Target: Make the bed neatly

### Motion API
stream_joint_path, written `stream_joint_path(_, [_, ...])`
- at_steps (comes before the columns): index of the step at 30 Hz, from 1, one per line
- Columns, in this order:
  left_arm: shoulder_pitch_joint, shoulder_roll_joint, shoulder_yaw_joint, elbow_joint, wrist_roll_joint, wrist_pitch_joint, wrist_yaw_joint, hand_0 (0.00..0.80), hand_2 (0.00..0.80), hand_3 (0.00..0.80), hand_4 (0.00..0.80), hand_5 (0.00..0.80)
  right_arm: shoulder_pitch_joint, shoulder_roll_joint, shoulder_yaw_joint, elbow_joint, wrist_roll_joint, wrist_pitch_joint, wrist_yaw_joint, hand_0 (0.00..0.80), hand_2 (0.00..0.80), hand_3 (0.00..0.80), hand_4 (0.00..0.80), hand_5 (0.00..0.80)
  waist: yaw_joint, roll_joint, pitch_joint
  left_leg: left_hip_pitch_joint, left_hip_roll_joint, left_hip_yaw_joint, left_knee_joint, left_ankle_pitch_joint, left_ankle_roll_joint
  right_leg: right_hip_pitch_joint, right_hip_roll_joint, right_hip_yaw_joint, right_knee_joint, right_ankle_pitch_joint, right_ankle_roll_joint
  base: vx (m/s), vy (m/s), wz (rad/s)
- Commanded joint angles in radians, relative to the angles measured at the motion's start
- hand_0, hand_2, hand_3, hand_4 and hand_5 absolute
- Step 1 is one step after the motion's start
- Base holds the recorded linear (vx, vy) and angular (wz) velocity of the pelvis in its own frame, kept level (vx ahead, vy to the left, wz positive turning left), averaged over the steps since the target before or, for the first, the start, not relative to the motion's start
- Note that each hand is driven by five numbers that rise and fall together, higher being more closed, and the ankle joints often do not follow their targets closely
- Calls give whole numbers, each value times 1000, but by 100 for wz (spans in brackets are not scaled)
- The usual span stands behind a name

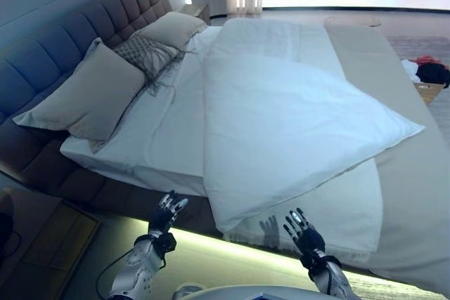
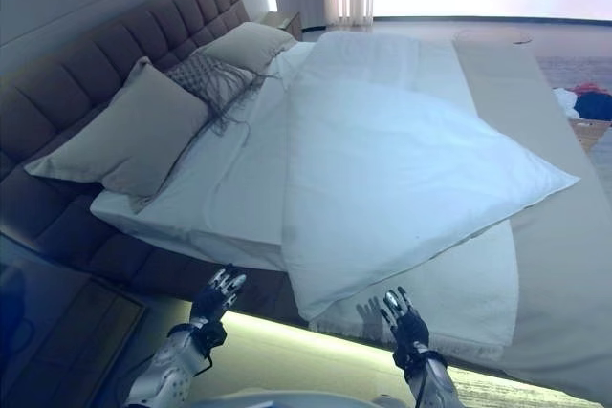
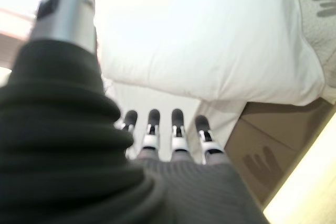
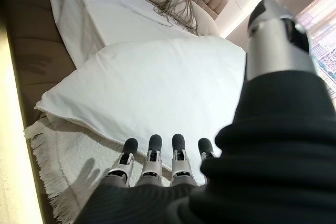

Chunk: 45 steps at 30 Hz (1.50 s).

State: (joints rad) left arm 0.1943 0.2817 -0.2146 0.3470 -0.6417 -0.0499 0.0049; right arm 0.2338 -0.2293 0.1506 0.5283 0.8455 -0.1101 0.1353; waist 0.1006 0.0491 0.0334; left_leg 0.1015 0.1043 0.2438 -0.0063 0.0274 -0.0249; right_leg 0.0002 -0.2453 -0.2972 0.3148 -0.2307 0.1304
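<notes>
Both robot hands raised, fingers spread, short of the bed's near edge; nothing held.

The left robot hand (image 1: 166, 213) is lifted with straight fingers before the brown bed frame (image 1: 84, 187). The right robot hand (image 1: 301, 231) stands likewise, palm toward the fringed white throw (image 1: 337, 230), not touching it. The white duvet (image 1: 295, 124) lies folded askew across the bed, one corner overhanging the near edge. Two beige pillows (image 1: 84, 96) lean on the tufted headboard (image 1: 77, 40).
</notes>
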Motion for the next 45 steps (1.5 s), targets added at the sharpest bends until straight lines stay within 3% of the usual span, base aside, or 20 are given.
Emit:
stream_joint_path(1, [-46,41,52,-74,-1,-87,-15,0,0,0,0,0,-60,39,-17,-28,-2,-20,0,0,0,0,0,0,8,-81,28,-7,-29,-22,4,-39,-14,118,42,-79,-356,294,13,0,0,0])
stream_joint_path(7, [-33,36,64,-83,-17,-77,-72,0,0,0,0,0,-44,50,-28,-8,17,-38,14,0,0,0,0,0,12,-83,33,-3,-30,-23,5,-39,-14,119,49,-84,-346,289,11,-1,-10,3])
stream_joint_path(15, [-31,23,53,-73,-21,-76,-97,0,0,0,0,0,-55,47,-23,2,-7,-9,-25,0,0,0,0,0,9,-69,28,23,-38,-22,-8,-43,-10,134,43,-94,-344,288,13,21,20,2])
stream_joint_path(25, [-52,39,42,-59,-27,-70,-106,0,0,0,0,0,-50,41,-16,-9,15,-1,-38,0,0,0,0,0,11,-80,42,-21,-51,-16,104,-88,4,116,33,-102,-316,277,-1,0,-17,4])
stream_joint_path(29, [-22,18,46,-44,-10,-75,-100,0,0,0,0,0,-49,32,-7,-2,9,19,-24,0,0,0,0,0,32,-97,57,-61,-67,-71,206,-123,1,106,48,-69,-307,273,-18,0,-57,-2])
stream_joint_path(36, [-46,2,30,-60,-15,-82,-91,0,0,0,0,0,-74,32,-1,12,23,4,-27,0,0,0,0,0,26,-96,70,-64,-65,-44,193,-117,9,104,45,-51,-320,287,-18,-18,51,-14])
stream_joint_path(42, [-53,2,48,-35,-32,-95,-61,0,0,0,0,0,-89,61,5,-10,4,14,-40,0,0,0,0,0,26,-87,64,-16,-83,-49,124,-106,26,96,0,-61,-267,279,10,46,137,16])
stream_joint_path(45, [-69,8,54,-28,-26,-89,-66,0,0,0,0,0,-96,74,8,-21,13,-5,-58,0,0,0,0,0,22,-75,67,-9,-106,-66,112,-113,58,47,-65,-33,-138,287,19,11,232,14])
